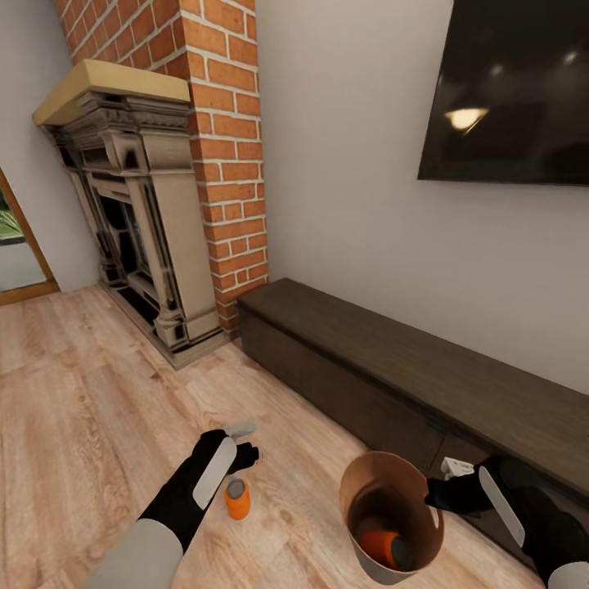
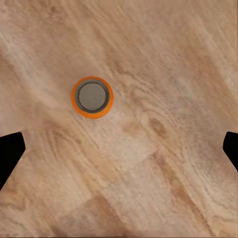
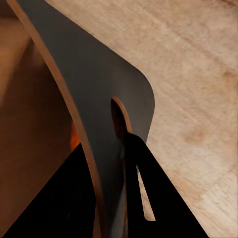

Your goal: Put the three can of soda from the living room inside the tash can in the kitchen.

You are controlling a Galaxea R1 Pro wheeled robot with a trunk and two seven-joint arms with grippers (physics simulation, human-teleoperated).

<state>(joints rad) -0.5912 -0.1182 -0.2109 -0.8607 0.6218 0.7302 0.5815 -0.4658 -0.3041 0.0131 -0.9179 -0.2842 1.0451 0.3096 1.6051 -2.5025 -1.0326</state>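
Your right gripper (image 1: 448, 484) is pinching the rim of the brown tapered bin (image 1: 393, 514), an orange can inside. Beside the bin, an upright orange soda can (image 1: 237, 498) is standing beneath your wide-open left gripper (image 1: 244, 442), the nearer one.

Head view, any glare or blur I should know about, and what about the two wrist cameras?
Head view: ceiling lights glare on the dark TV screen, and the fireplace looks stretched toward the edge. Left wrist view: sharp, even light on the orange can. Right wrist view: the bin wall is very close, and the jaws gripping it are black silhouettes.
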